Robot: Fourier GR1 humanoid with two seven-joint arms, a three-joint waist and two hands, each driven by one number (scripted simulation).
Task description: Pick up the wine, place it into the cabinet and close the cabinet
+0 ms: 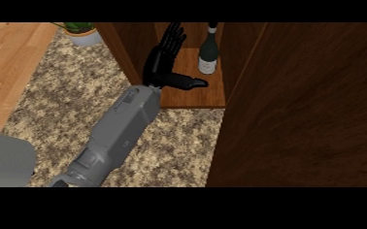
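From the head view I am looking steeply down at a speckled tan and brown stone counter that fills the lower left and middle of what I can see. Along the far left runs a strip of pale wood flooring, and at the top left stands a small white pot with a green plant, resting on the counter near the cabinet's outer wall. The cabinet is dark brown wood, and its opening faces me with a lighter wooden shelf inside. The cabinet door stands open as a broad dark panel taking up the whole right side. The wine is a dark bottle with a pale label, standing upright on the shelf toward the right side of the compartment, close to the door's edge. One grey forearm comes in from the lower left and reaches up into the opening; I take it as my left hand. Its fingers are straight and spread upward, the thumb sticking out to the right toward the bottle's base, and it holds nothing. The hand is just beside the bottle on its left, with a narrow gap showing between them. I cannot find my right hand anywhere here.
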